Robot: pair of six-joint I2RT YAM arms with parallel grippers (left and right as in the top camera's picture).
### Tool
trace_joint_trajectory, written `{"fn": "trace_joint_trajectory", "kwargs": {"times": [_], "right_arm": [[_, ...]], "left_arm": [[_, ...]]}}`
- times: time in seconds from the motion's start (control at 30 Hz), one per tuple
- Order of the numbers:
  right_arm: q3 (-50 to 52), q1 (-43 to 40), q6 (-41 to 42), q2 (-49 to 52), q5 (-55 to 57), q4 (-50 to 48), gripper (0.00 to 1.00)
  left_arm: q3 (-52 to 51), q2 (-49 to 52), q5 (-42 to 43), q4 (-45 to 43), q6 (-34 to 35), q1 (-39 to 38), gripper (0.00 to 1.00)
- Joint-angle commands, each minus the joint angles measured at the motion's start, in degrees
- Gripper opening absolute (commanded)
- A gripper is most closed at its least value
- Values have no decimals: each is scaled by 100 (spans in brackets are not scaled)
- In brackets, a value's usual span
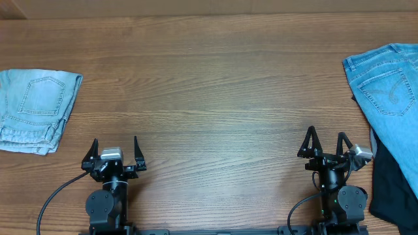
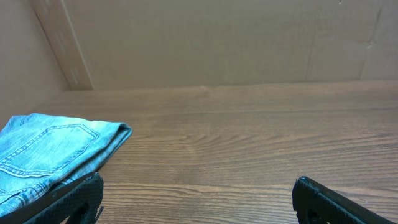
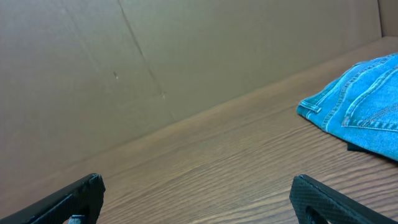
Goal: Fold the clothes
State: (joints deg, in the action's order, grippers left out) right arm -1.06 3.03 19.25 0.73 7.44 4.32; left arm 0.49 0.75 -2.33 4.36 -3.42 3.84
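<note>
1. Worktop [image 1: 209, 85]: a brown wood-grain surface. Directions below are read from the overhead view, with 12 o'clock at the far edge.

2. Task item: the medium-blue jeans [image 1: 385, 78] lie at about 2 o'clock, at the right edge of the worktop, and run out of frame on that side. They lie unfolded and loosely spread. A back pocket with curved stitching faces up. The right wrist view shows the same garment toward 2 o'clock of the camera, well apart from the fingers.

3. Black garment [image 1: 395, 189]: lies at about 4 o'clock, directly below the medium-blue jeans. Its upper part is covered by them, and a thin dark sliver shows along their left edge.

4. Light-blue jeans [image 1: 36, 108]: lie at 9 o'clock at the left edge, folded into a compact stack with a back pocket facing up.

5. Left gripper [image 1: 115, 140]: stands at about 7 o'clock near the front edge, pointing toward 12 o'clock. Its jaws are spread wide apart, with bare worktop between them. The light-blue jeans are at 10 o'clock from it, near but not touching.

6. Right gripper [image 1: 325, 132]: stands at about 5 o'clock near the front edge. Its jaws are also spread wide apart over bare worktop. The black garment lies just beside it at 3 o'clock; whether they touch cannot be told.
</note>
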Motion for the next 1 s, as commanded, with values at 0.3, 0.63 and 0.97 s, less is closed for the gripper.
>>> {"fn": "trace_joint_trajectory", "kwargs": {"times": [0.3,0.63,0.97], "right_arm": [[-437,-15,219,-28,498,-516,100],[-4054,-17,219,2420,1207,1062,100],[-10063,-380,-439,7187,1392,5342,100]], "left_arm": [[-20,-50,46,-11,-109,26,100],[-20,-50,46,-11,-109,26,100],[-20,-50,46,-11,-109,26,100]]}}
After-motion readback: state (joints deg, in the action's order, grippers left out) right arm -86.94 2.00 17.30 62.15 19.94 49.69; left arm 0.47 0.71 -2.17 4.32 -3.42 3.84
